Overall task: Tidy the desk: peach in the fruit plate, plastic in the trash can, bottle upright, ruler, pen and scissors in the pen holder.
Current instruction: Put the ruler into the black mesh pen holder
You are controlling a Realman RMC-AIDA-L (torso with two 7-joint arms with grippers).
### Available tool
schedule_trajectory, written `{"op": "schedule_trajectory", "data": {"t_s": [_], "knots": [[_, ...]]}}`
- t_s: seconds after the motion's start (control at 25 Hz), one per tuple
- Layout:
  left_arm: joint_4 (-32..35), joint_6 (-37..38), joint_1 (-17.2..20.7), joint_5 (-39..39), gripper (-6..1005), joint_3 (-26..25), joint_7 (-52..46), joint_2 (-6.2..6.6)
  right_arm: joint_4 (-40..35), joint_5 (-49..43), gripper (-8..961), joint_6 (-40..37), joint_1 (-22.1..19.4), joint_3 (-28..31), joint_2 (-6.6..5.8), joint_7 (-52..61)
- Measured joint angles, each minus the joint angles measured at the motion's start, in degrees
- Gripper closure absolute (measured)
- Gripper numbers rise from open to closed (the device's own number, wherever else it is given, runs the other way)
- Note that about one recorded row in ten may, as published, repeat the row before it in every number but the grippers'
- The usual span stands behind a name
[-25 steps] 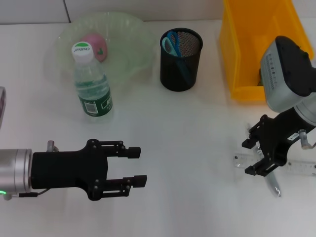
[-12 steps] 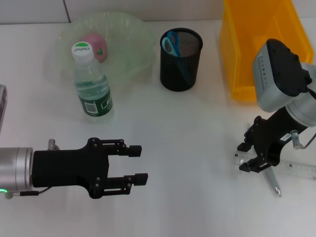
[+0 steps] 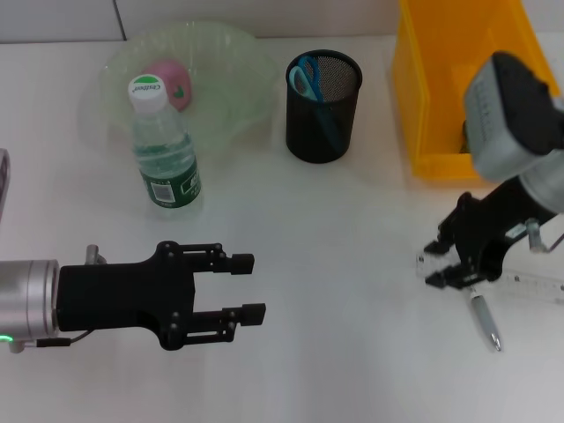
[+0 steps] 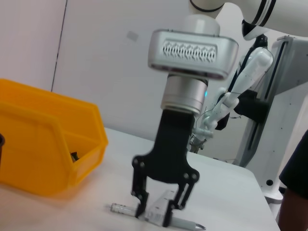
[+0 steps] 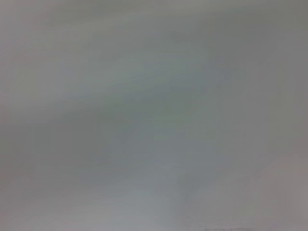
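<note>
- I am seeing my left gripper hovering low over the white desk at the near left, its two black fingers standing apart with nothing between them.
- At the near right the pen is lying flat on the desk, its tip pointing toward me.
- My right gripper is standing just above the pen's far end, at the left end of the clear ruler; from the left wrist camera its fingers are straddling the ruler's end, spread and not closed on it, as far as I can tell.
- In that same wrist camera the pen is lying across under the ruler, on the desk.
- The right wrist camera is giving me only a plain grey blur.
- Farther back on the left the water bottle is standing upright, white cap on top, just in front of the clear fruit plate.
- The pink peach is sitting inside that plate.
- In the far middle, the black mesh pen holder is holding the blue-handled scissors.
- At the far right the yellow trash can is standing, open side up.
</note>
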Motion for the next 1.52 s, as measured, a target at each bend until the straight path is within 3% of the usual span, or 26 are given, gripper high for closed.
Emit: {"op": "schedule_trajectory", "data": {"t_s": [0.12, 0.32, 0.56, 0.76, 0.92, 1.16, 1.52], "knots": [[0.03, 0.71, 0.01, -0.14, 361, -1.48, 0.14, 0.02, -4.12, 3.87, 571, -2.44, -0.78, 6.35, -0.09, -0.59], [0.04, 0.14, 0.27, -0.15, 360, -2.71, 1.2, -0.05, -7.82, 18.39, 571, -5.19, -2.75, 17.64, -1.15, -3.08], [-0.36, 0.48, 0.53, -0.55, 360, -2.85, 1.47, -0.34, -1.36, 38.75, 571, 1.28, -6.13, 27.63, -0.57, -11.26], [-0.59, 0.55, 0.66, -0.56, 360, -2.86, 1.52, -0.36, 13.06, 60.05, 571, 4.77, -8.18, 27.54, -0.04, -26.06], [-0.51, 0.59, 0.53, -0.56, 360, -2.85, 1.65, -0.35, 28.04, 71.73, 571, 8.57, -5.41, 27.39, -0.02, -36.77], [-0.62, 0.1, 0.84, -0.69, 360, -2.97, 4.06, -0.34, 42.68, 77.07, 572, 17.24, 2.95, 27.26, 0.19, -48.21], [-0.69, -0.12, 0.87, -0.73, 360, -2.99, 4.31, -0.4, 49.23, 77.68, 572, 26.43, 8.46, 25.16, 0.61, -49.08]]}}
